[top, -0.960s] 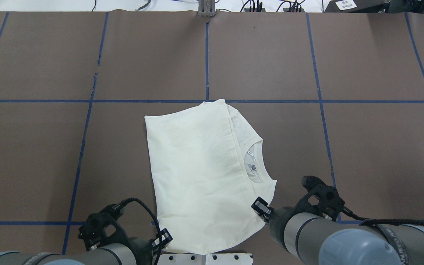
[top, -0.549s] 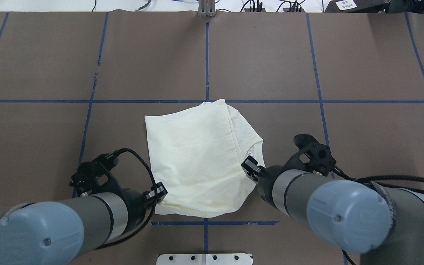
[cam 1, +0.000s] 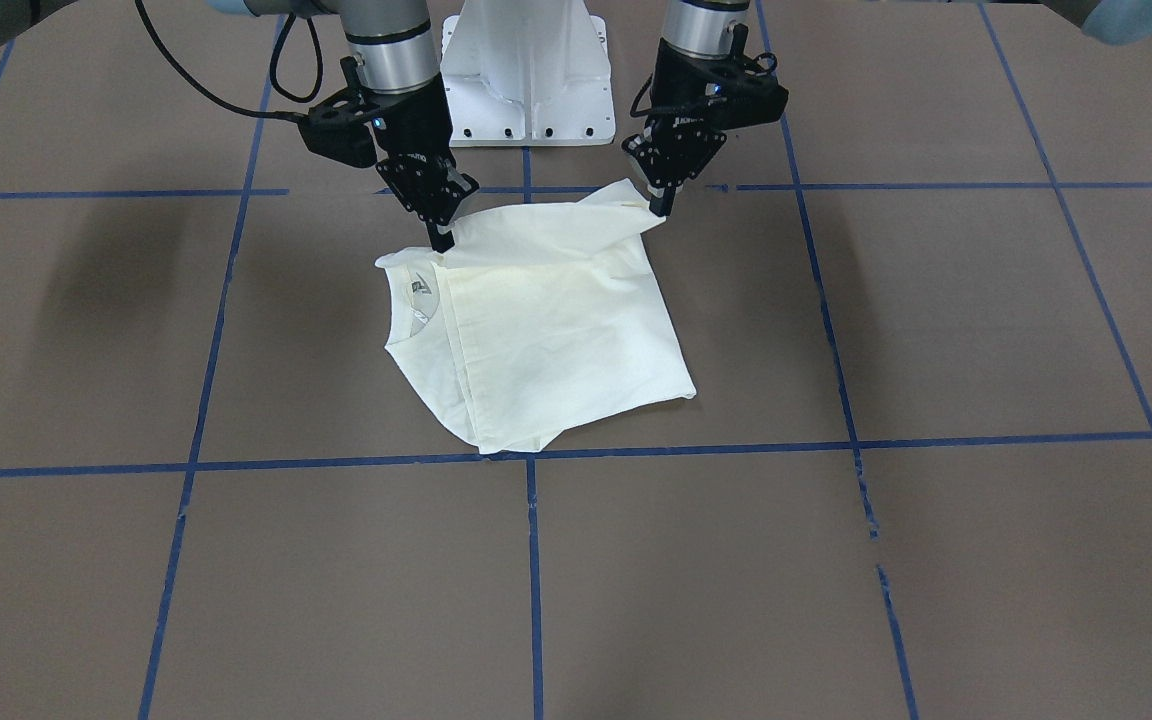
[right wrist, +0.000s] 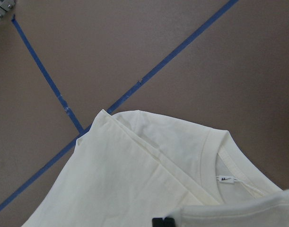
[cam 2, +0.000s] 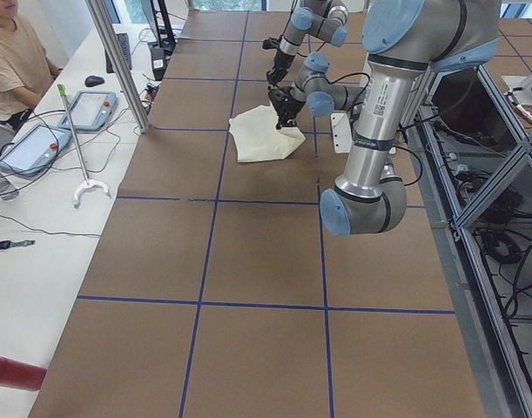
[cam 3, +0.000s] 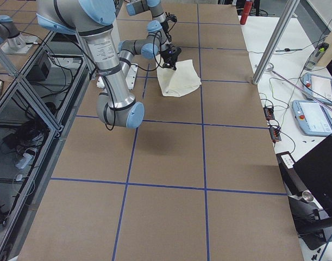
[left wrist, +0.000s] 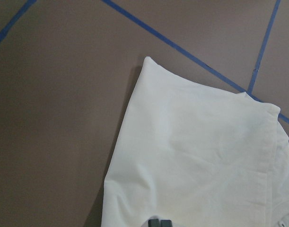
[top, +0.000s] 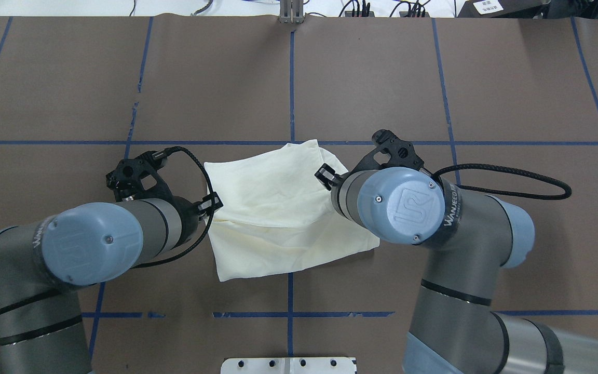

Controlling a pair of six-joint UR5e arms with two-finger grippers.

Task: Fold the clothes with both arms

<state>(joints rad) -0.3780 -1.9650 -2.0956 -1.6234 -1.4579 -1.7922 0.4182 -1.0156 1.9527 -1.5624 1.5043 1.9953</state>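
Note:
The cream shirt [cam 1: 556, 330] lies folded on the brown table, print hidden, ribbed neck [cam 1: 404, 300] showing on the robot's right side. It also shows in the overhead view [top: 273, 208]. My left gripper [cam 1: 658, 208] is shut on the shirt's near edge at one corner. My right gripper [cam 1: 441, 240] is shut on the same edge beside the neck. Both hold that edge raised above the rest of the shirt. In the overhead view the fingertips show beside my wrists. The wrist views show shut fingertips [left wrist: 159, 222] [right wrist: 163, 222] over the cloth.
The white pedestal base [cam 1: 526, 70] stands behind the shirt, its plate [top: 288, 365] at the table's near edge. Blue tape lines [cam 1: 536, 455] grid the table. An operator [cam 2: 13, 61], tablets and a metal post [cam 2: 117, 61] are beside the far side.
Both arms have moved forward, away from the base, carrying the shirt's near edge up and over the rest. The shirt's near part has left the table's front edge.

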